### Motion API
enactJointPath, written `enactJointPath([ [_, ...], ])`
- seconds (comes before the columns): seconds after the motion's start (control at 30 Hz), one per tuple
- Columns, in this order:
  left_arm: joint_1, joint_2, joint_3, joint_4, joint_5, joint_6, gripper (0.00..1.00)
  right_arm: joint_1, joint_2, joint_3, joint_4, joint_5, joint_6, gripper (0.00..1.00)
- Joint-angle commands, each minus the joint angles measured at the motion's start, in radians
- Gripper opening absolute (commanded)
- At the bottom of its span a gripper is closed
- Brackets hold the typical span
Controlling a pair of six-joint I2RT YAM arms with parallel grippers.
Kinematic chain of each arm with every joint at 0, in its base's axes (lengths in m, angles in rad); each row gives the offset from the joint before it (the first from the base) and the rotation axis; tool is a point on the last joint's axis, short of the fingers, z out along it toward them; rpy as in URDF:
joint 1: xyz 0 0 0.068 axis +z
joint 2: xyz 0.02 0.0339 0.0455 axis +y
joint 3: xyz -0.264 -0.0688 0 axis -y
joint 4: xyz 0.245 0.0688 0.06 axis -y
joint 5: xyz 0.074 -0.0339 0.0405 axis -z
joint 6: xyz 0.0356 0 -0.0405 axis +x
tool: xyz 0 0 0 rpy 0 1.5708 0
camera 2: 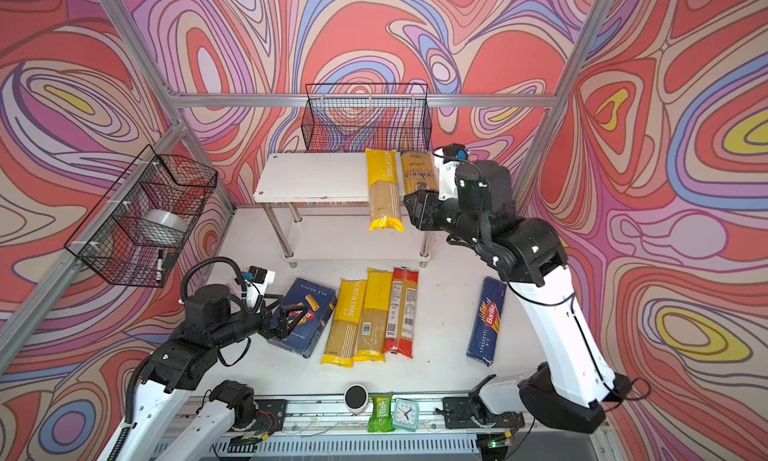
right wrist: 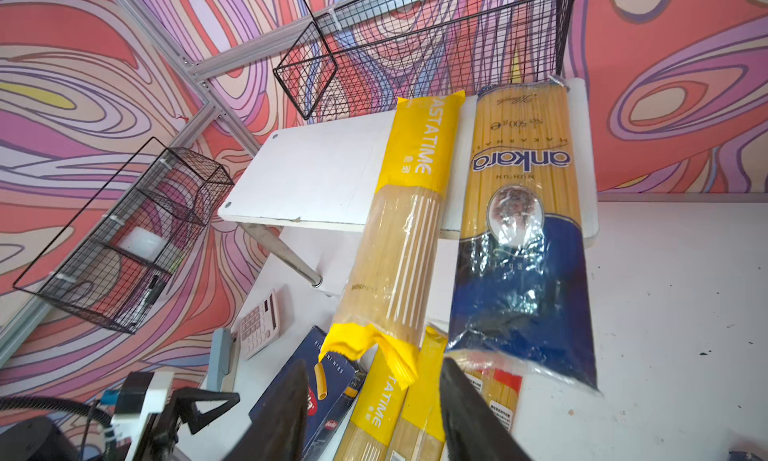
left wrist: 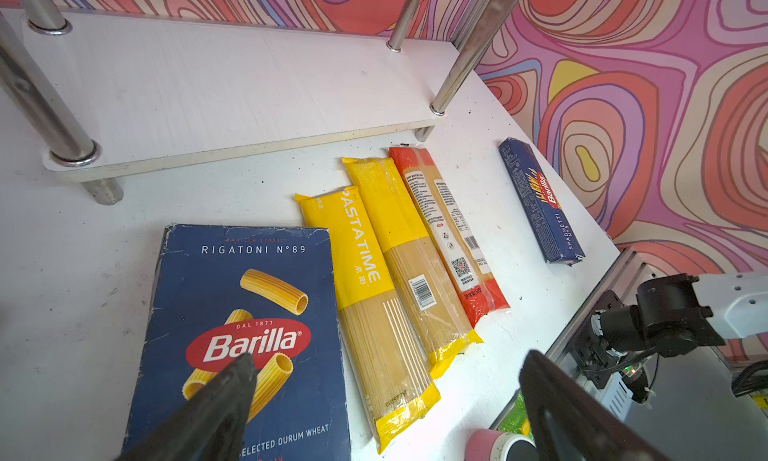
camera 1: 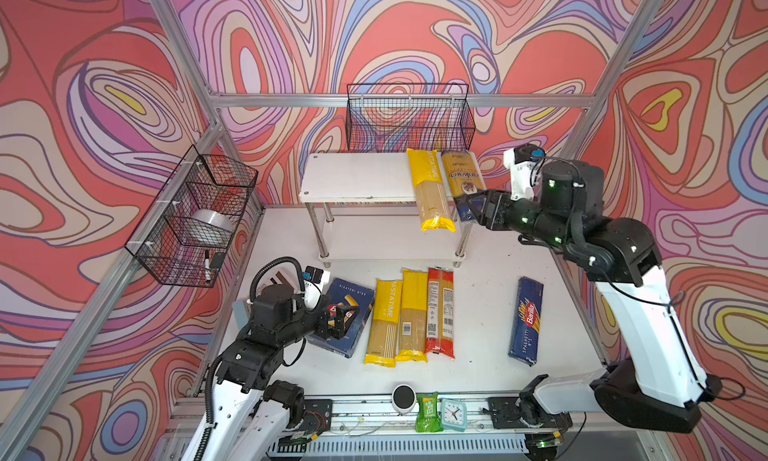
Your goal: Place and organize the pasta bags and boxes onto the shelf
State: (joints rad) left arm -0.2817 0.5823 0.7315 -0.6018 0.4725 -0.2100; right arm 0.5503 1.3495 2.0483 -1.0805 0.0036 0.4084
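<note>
My left gripper (left wrist: 388, 357) hangs wide open and empty over the rigatoni box (left wrist: 232, 292). My right gripper (right wrist: 374, 376) is part open, holding nothing, beside the yellow bag (camera 1: 428, 189) and blue-ended bag (camera 1: 461, 176), which overhang the shelf (camera 1: 357, 176) top. Three bags (camera 1: 409, 313) and the spaghetti box (camera 1: 527, 319) lie on the table (camera 1: 482, 313).

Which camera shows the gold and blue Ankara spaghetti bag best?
The right wrist view: the Ankara bag shows whole, label readable, overhanging the shelf. Both top views show it small, its blue end largely hidden by the right gripper. The left wrist view misses it.
</note>
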Motion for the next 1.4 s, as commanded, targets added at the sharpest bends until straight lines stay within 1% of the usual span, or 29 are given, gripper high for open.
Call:
enactJointPath([
  [0.0,-0.003,-0.016,0.02,-0.016,-0.012,0.012,1.0,0.0,-0.032,-0.037,-0.076,-0.065,-0.01,0.52],
  [0.1,-0.004,-0.006,0.023,-0.018,-0.011,0.012,1.0,0.001,-0.062,-0.054,-0.124,-0.065,-0.015,0.51],
  [0.23,-0.003,-0.002,0.026,-0.018,-0.002,0.016,1.0,0.0,-0.099,-0.1,-0.143,-0.07,-0.025,0.51],
  [0.33,-0.004,-0.011,0.029,-0.017,-0.002,0.024,1.0,0.002,-0.119,-0.151,-0.124,-0.118,-0.053,0.5],
  [0.47,-0.004,-0.032,0.029,-0.023,-0.031,0.027,1.0,0.001,-0.132,-0.194,-0.107,-0.157,-0.068,0.47],
  [0.57,-0.004,-0.048,0.029,-0.025,-0.053,0.028,1.0,0.001,-0.158,-0.251,-0.041,-0.205,-0.065,0.46],
  [0.73,-0.004,-0.053,0.029,-0.034,-0.072,0.024,1.0,0.001,-0.184,-0.366,0.092,-0.253,-0.038,0.36],
  [0.77,-0.003,-0.052,0.028,-0.031,-0.071,0.024,1.0,0.001,-0.185,-0.387,0.116,-0.25,-0.035,0.33],
  [0.9,-0.004,-0.036,0.029,-0.03,-0.061,0.029,1.0,0.002,-0.195,-0.476,0.24,-0.252,0.002,0.27],
  [1.0,-0.004,-0.023,0.034,-0.033,-0.052,0.029,1.0,0.002,-0.18,-0.504,0.297,-0.27,0.034,0.21],
  [1.1,-0.003,-0.016,0.036,-0.038,-0.055,0.029,1.0,0.01,-0.162,-0.537,0.358,-0.284,0.06,0.17],
  [1.2,-0.004,-0.019,0.033,-0.036,-0.057,0.027,1.0,0.025,-0.137,-0.537,0.381,-0.281,0.071,0.13],
  [1.37,-0.004,-0.017,0.037,-0.045,-0.061,0.027,1.0,0.044,-0.11,-0.558,0.442,-0.266,0.089,0.1],
])
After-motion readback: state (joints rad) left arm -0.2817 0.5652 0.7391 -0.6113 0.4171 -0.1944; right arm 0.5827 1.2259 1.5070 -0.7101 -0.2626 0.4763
